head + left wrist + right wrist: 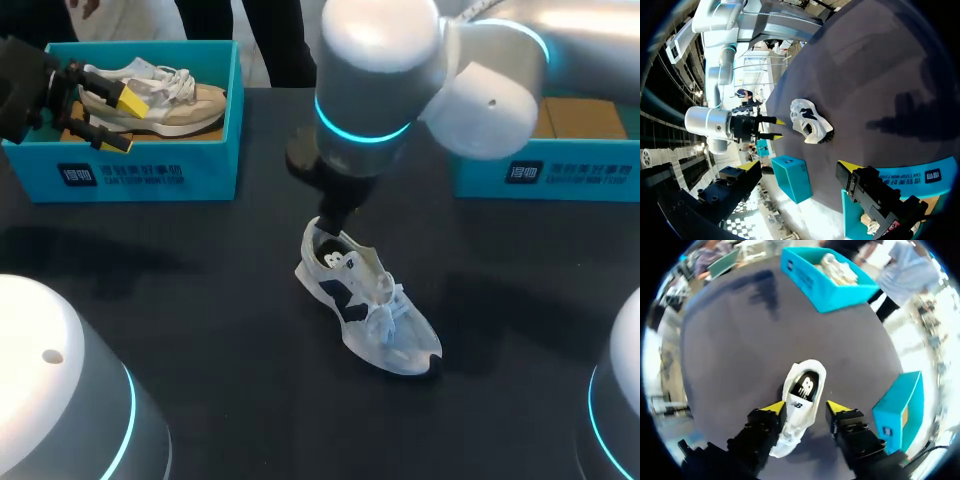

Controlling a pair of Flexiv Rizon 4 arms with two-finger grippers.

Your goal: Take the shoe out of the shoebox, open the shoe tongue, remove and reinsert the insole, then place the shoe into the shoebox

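Observation:
A white sneaker (372, 305) with dark side marks lies on the black table (200, 300), heel toward the far side. Its black insole (805, 386) shows inside the opening. My right gripper (805, 407) stands just above the shoe, open, one yellow tip on each side of the shoe's middle, with a gap at one side. In the head view this gripper (335, 222) hangs over the heel. My left gripper (118, 120) is open at the left teal shoebox (150, 172), holding nothing. From the left wrist view, the sneaker (810, 120) and the right gripper (774, 128) appear far ahead.
The left shoebox holds a beige sneaker (160, 100). A second teal shoebox (545, 172) stands at the back right, its brown floor showing. My arms' grey bases (60, 400) fill the near corners.

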